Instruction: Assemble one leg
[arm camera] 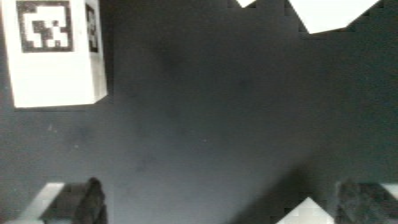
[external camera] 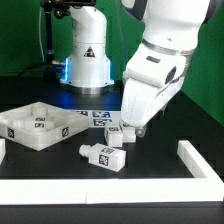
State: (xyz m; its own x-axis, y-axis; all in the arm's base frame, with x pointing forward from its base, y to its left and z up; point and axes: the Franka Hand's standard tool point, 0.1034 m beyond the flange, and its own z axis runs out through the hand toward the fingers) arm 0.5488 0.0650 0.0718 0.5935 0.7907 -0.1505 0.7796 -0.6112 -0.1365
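Observation:
In the exterior view a leg (external camera: 100,155), a stubby white peg with black-and-white tags, lies on the black table near the front. A second leg (external camera: 118,133) lies just behind it, right beside my gripper (external camera: 135,128), which hangs low over the table. In the wrist view one white tagged leg (arm camera: 50,50) lies off to one side of the gripper (arm camera: 222,205), apart from it. The two dark fingers (arm camera: 80,200) stand wide apart with bare table and a white corner between them. The gripper is open and empty.
The wide white tray-like panel (external camera: 40,125) lies at the exterior view's left. The marker board (external camera: 92,117) lies behind the legs, before the robot base (external camera: 88,60). White rails border the table at the right (external camera: 200,160) and left (external camera: 2,150). White corners (arm camera: 338,15) show in the wrist view.

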